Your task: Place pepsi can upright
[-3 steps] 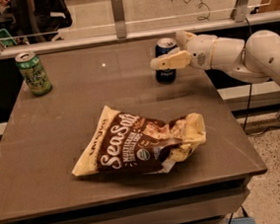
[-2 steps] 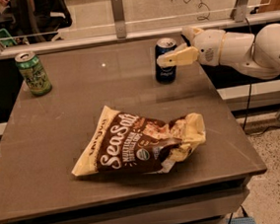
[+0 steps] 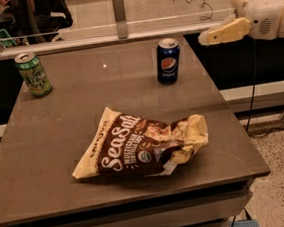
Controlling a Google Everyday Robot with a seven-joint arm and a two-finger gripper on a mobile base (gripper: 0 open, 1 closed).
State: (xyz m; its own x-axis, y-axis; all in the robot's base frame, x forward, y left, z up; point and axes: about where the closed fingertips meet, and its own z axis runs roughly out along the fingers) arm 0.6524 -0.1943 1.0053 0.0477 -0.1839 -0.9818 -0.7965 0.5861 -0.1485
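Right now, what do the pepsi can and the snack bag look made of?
Pepsi can: looks like thin metal, glossy blue print, silvery top rim. Snack bag: probably plastic film, crinkled with a soft sheen. Gripper, up right of the can, apart from it: seemingly matte cream plastic.

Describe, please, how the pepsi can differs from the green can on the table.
Colour: the pepsi can is dark blue with a round red-white-blue logo; the green can carries yellowish print. Place: the pepsi can stands at the back right of the table, the green can at the back left corner. The pepsi can is nearer the end effector, which hangs beyond the table's right edge, touching neither. Both stand upright with silver tops.
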